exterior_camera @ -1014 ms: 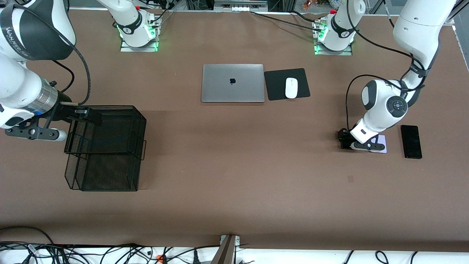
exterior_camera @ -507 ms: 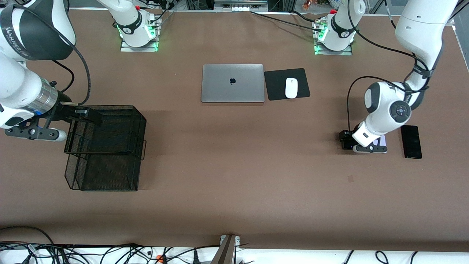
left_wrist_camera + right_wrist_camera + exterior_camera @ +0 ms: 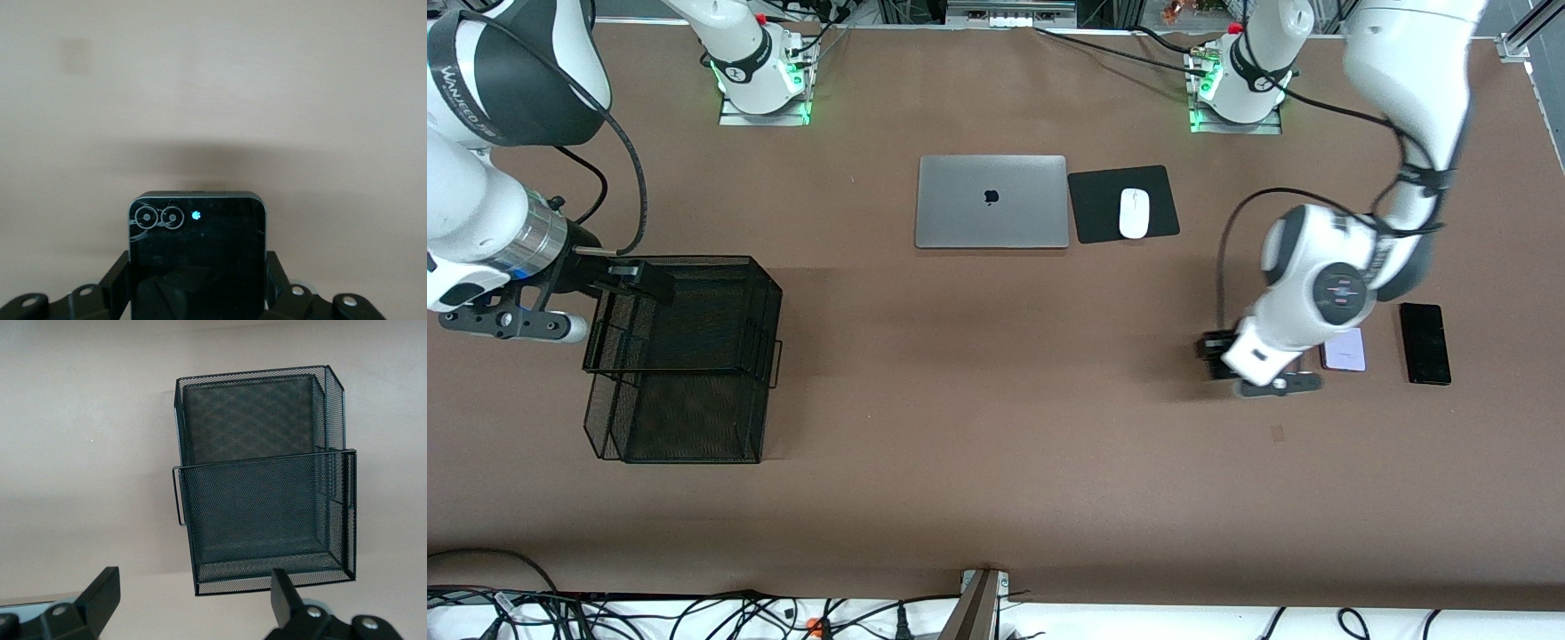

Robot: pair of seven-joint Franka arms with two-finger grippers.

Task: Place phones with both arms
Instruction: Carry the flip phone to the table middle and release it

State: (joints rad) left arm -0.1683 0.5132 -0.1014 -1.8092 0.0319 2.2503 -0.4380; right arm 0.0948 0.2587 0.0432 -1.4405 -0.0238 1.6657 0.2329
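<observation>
The small squarish black phone (image 3: 197, 260) sits between the fingers (image 3: 115, 283) of my left gripper (image 3: 198, 288), which is shut on it, camera lenses facing the wrist camera. That gripper (image 3: 1258, 372) hangs over bare table just beside the pale lilac phone (image 3: 1344, 349), on the side toward the right arm's end. The long black slab phone (image 3: 1424, 343) lies flat beside the lilac one, toward the left arm's end. My right gripper (image 3: 636, 280) waits open over the edge of the black mesh basket (image 3: 769, 298), with nothing between its fingers (image 3: 100, 593).
The two-tier mesh basket (image 3: 267, 513) stands at the right arm's end. A shut silver laptop (image 3: 991, 202) and a white mouse (image 3: 1134, 213) on a black pad (image 3: 1094, 204) lie near the arms' bases. Cables run along the table's front edge.
My left gripper has risen from beside the lilac phone with the black phone and moved toward the right arm's end, uncovering the lilac phone. The right arm has not moved.
</observation>
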